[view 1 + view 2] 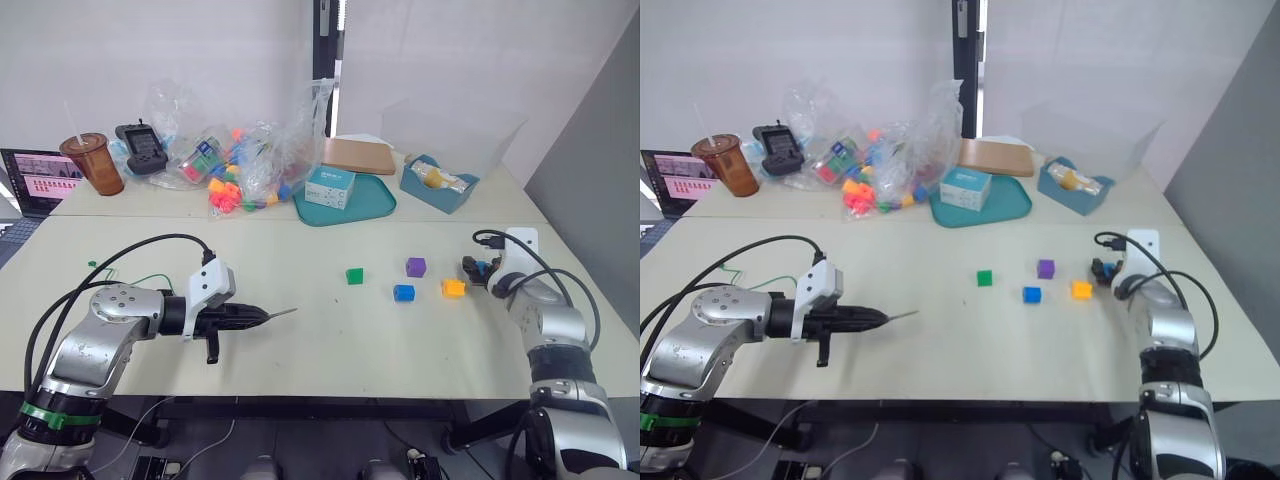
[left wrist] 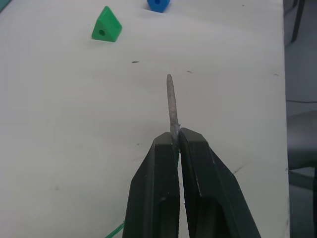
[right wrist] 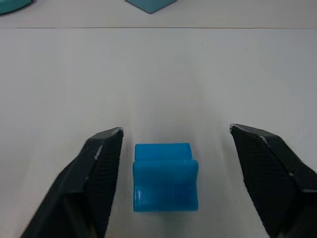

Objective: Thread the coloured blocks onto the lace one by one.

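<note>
My left gripper [image 1: 262, 314] is shut on the lace's dark needle tip [image 2: 171, 101], which points right, toward the blocks. The green lace [image 1: 140, 280] trails behind my left arm. Four blocks lie on the table: green [image 1: 354, 276], purple [image 1: 416, 267], dark blue [image 1: 404, 293] and orange-yellow [image 1: 453, 288]. At the right, my right gripper [image 3: 176, 130] is open low over the table. The light blue block [image 3: 165, 177] sits between its fingers [image 3: 99, 163], with a gap on each side.
Along the back edge stand a teal tray [image 1: 372, 207] with a small box, a blue bin [image 1: 438, 185], a clear bag of mixed toys [image 1: 240, 160], a brown cup [image 1: 92, 163] and a laptop [image 1: 35, 180].
</note>
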You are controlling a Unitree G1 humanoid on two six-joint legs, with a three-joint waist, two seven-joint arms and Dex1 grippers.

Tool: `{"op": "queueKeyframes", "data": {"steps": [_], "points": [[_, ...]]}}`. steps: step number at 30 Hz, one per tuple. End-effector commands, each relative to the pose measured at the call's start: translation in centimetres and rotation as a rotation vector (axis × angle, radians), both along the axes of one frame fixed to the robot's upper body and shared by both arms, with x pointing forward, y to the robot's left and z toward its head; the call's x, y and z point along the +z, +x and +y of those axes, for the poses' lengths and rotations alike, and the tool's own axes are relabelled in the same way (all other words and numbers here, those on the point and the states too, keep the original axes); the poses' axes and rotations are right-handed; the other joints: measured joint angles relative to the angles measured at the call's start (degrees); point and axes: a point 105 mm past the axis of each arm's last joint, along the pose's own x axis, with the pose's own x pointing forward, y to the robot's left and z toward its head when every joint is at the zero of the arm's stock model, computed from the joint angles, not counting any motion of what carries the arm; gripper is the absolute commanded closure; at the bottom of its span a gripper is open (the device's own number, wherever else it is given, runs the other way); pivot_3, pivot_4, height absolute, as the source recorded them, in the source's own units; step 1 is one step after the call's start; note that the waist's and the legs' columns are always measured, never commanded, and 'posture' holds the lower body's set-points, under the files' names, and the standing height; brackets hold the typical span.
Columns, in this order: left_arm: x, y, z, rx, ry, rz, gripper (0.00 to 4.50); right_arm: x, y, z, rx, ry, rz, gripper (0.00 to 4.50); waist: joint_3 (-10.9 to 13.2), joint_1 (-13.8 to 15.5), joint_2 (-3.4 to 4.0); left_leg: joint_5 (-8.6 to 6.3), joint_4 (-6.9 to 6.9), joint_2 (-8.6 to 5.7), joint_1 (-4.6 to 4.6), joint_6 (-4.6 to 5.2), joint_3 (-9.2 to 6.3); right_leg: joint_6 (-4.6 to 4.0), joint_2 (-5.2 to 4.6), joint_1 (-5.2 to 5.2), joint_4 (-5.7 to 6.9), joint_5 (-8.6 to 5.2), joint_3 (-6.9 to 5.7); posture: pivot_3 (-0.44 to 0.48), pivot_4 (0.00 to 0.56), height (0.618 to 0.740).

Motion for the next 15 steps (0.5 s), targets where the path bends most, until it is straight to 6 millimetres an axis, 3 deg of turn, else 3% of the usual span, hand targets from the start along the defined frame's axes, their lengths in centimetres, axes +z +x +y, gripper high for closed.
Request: {"op": "queueKeyframes", "data": {"steps": [1, 4, 10, 15], "points": [[0.7, -0.2, 0.1, -0.013, 0.015, -0.034, 4.5, 1.2, 0.2, -0.8, -0.022, -0.011, -0.032, 2.21, 0.0, 0.0, 0.0, 0.0, 0.0, 0.0, 0.0, 0.0, 0.0, 0.0, 0.0, 0.0, 0.0, 0.0, 0.0, 0.0, 0.15, 0.74], [0.7, -0.2, 0.2, -0.009, 0.018, -0.037, 4.5, 0.9, 0.1, -0.7, -0.017, -0.002, -0.025, 3.29, 0.0, 0.1, 0.01, 0.0, 0.0, -0.01, 0.0, 0.0, 0.01, 0.0, -0.02, 0.0, -0.01, 0.0, 0.0, 0.0, 0.15, 0.74], [0.6, -0.2, 0.3, -0.012, 0.02, -0.032, 4.5, 0.9, 0.1, -0.1, -0.003, 0.002, -0.044, 3.32, 0.0, 0.1, 0.01, 0.0, 0.0, 0.0, 0.0, 0.0, 0.01, 0.0, -0.01, 0.0, -0.01, 0.0, 0.0, 0.0, 0.15, 0.74], [0.4, -0.2, 0.2, -0.015, 0.02, -0.029, 4.5, 4.2, -0.8, 0.4, 0.025, -0.008, -0.156, 3.32, 0.1, 0.1, 0.14, 0.0, 0.0, -0.01, -0.02, 0.0, 0.01, 0.0, -0.02, -0.01, -0.01, 0.0, 0.01, 0.0, 0.15, 0.74]]}}
